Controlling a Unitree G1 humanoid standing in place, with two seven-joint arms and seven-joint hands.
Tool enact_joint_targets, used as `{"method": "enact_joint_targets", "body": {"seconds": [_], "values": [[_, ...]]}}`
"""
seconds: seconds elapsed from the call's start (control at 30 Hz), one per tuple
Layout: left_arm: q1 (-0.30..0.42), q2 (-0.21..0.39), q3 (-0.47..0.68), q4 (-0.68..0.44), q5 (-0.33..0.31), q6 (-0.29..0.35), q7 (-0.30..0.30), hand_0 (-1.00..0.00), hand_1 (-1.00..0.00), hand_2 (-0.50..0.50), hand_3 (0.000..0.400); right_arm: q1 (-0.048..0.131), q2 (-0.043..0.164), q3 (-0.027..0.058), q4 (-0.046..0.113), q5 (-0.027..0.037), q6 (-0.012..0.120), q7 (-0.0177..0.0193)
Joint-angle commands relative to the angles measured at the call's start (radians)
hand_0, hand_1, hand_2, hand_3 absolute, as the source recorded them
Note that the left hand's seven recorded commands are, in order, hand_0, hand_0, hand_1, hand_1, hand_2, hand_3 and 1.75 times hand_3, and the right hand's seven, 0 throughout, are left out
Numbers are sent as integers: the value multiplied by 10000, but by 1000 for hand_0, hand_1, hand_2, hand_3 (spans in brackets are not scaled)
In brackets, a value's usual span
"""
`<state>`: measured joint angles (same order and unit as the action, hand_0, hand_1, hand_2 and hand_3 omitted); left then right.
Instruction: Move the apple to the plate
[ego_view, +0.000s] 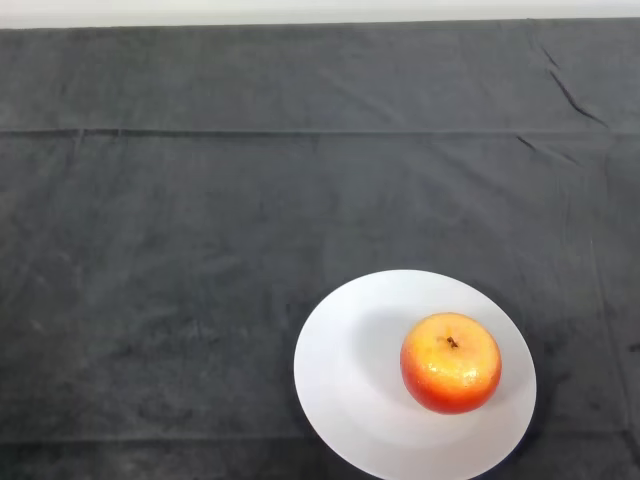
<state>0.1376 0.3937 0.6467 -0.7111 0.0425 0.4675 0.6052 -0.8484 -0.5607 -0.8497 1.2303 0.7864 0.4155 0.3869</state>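
Plate: round white plate (350, 390) of smooth, glossy material is seen lowest in the head view, right of centre; its near rim is cut off by the bottom edge.
Apple: round red-and-yellow apple (451, 362) is seen resting on the plate, on its right half, close to the right rim but inside it.
Apple pose: upright, with the dark stem hollow turned up toward the camera; the top is yellow-orange and the lower sides are red.
Shadow: a soft grey shadow is cast on the plate just left of the apple.
Cloth: dark grey cloth (200, 250) is spread over the table, with long horizontal fold lines across it and a few creases at the upper right.
Background: a pale strip (300, 10) is visible beyond the far edge of the cloth.
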Motion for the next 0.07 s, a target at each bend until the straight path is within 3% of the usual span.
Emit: {"method": "enact_joint_targets", "body": {"seconds": [0.03, 0.07], "values": [[126, 107, -17, -373, -41, 44, 169, 0, 0, 0, 0, 208, -106, -117, -160, 286, 13, -6], [130, 107, -9, -375, -46, 42, 165, 0, 0, 0, 0, 208, -106, -118, -159, 286, 13, -5]]}}
